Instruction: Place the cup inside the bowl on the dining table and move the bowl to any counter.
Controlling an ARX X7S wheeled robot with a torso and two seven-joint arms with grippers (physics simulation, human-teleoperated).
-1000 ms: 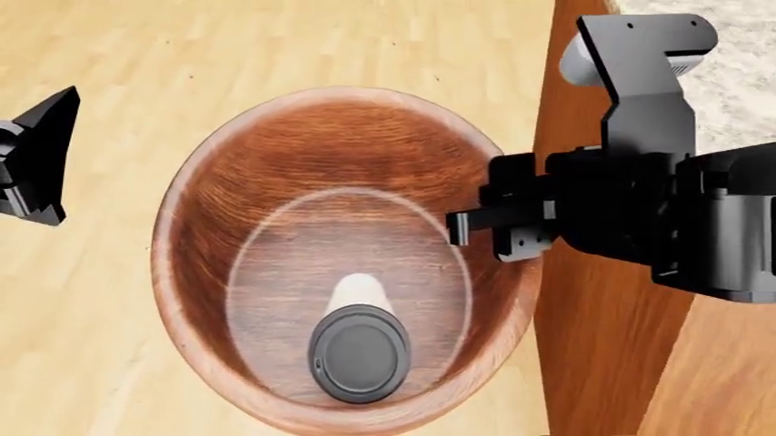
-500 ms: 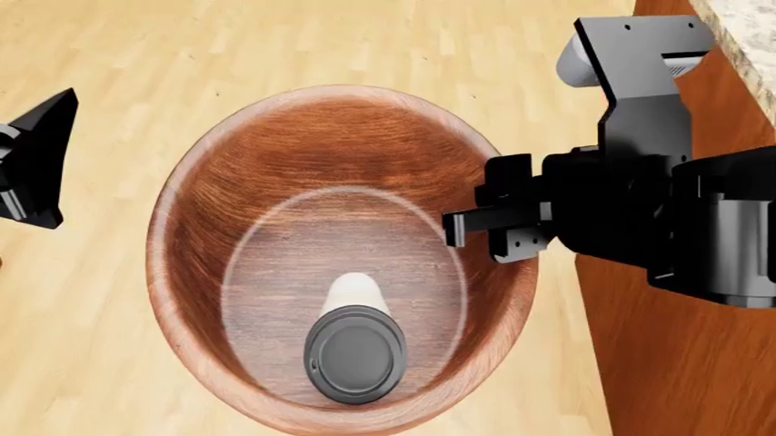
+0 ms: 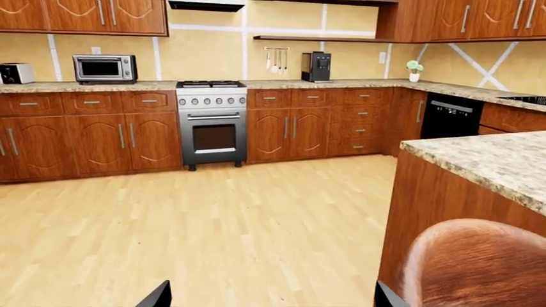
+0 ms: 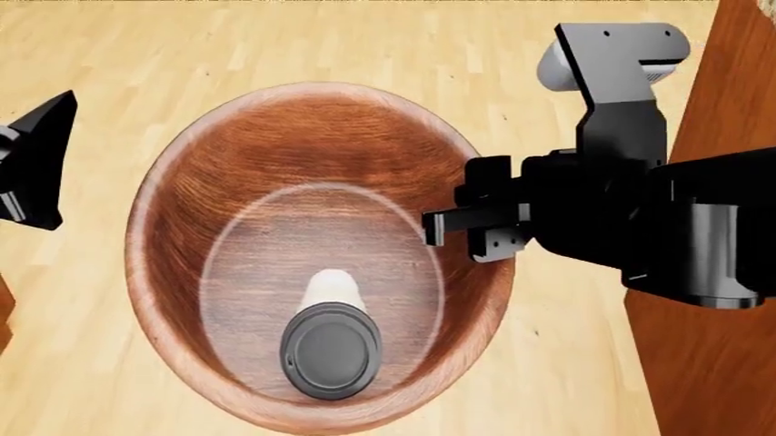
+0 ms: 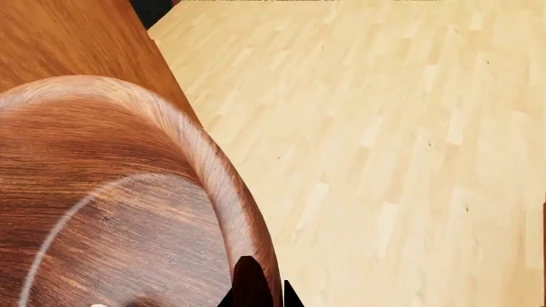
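Note:
The reddish-brown wooden bowl (image 4: 303,145) hangs above the floor and fills the middle of the head view. The cream cup (image 4: 330,350) with its dark grey lid stands inside it, near the front wall. My right gripper (image 4: 459,234) is shut on the bowl's right rim, one finger (image 5: 247,281) inside and the other outside the wall of the bowl (image 5: 111,192). My left gripper (image 3: 273,297) is open and holds nothing; it shows at the head view's left edge as the left gripper (image 4: 36,163), apart from the bowl (image 3: 477,265).
A reddish wood panel (image 4: 728,91) stands close on the bowl's right, under the speckled granite top of a kitchen counter (image 3: 486,160). Counters (image 3: 341,83) with a stove (image 3: 213,121) and a dishwasher (image 3: 451,115) line the far walls across the pale wood floor (image 3: 213,224).
The wood panel has slid toward the right edge of the head view and the pale granite top has left it. The bowl, still held with the cup inside, sits slightly further left.

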